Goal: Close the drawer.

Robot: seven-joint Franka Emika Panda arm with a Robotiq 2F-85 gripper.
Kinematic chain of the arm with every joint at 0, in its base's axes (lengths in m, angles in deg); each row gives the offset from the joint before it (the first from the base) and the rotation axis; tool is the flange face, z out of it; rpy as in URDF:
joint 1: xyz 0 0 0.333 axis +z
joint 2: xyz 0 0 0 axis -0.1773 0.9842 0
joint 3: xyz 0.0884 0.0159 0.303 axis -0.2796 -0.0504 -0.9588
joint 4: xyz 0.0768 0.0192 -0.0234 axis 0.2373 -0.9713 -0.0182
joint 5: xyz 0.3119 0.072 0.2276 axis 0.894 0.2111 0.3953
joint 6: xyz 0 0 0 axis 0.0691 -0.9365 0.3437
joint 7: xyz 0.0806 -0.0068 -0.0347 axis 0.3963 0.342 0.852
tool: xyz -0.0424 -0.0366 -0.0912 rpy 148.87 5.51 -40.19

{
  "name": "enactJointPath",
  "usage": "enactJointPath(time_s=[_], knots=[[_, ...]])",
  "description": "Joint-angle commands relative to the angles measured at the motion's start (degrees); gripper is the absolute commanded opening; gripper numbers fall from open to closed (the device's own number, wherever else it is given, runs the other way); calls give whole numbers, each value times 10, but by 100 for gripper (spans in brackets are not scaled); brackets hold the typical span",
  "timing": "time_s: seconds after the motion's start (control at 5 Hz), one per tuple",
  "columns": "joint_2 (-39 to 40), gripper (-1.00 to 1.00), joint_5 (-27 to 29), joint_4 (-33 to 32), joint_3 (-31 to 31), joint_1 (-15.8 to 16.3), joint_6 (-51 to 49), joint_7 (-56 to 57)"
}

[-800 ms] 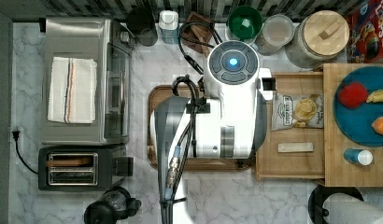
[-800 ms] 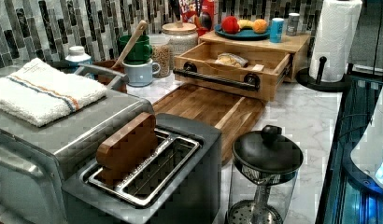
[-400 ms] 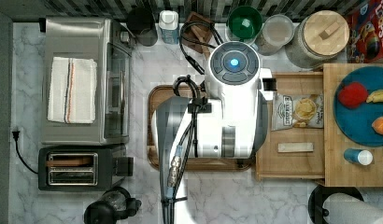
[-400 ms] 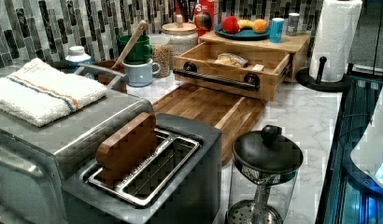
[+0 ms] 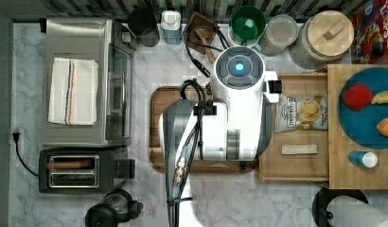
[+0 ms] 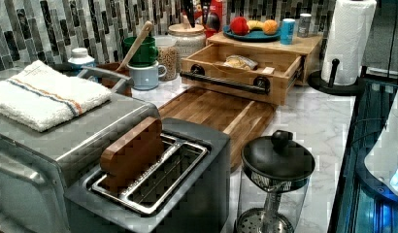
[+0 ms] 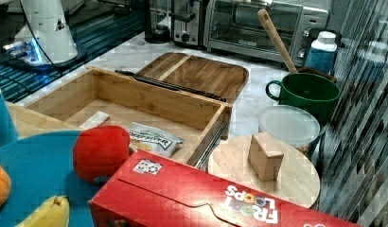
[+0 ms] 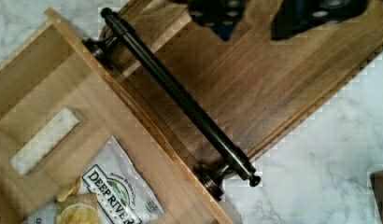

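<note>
Against the walnut cutting board (image 6: 221, 112) the drawer (image 6: 245, 73) stands pulled well out of its light-wood cabinet (image 5: 360, 127), its black bar handle (image 8: 178, 95) overhanging the board's edge. Inside lie a chip bag (image 5: 301, 113) and a small pale block (image 5: 299, 149). It looks a light, rigid box on side runners, likely to slide with a steady push; pressing flat on the front panel or mid-handle should keep it from skewing. Above the board hovers the gripper (image 8: 255, 21), its fingers (image 8: 217, 14) spread apart and holding nothing.
</note>
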Motion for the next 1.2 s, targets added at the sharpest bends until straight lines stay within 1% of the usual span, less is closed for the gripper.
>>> enactJointPath(time_s=[0.2, 0.4, 0.6, 0.8, 1.0, 1.2], knots=[[-49, 32, 4, -82, -59, 63, 78, 182], [-33, -100, -24, -99, -74, 60, 101, 229], [-22, -100, -60, -132, -66, 44, 141, 286], [-5, -100, -85, -151, -62, 29, 166, 307], [5, -100, -114, -185, -62, 20, 220, 290], [21, -100, -103, -186, -63, 15, 213, 286]])
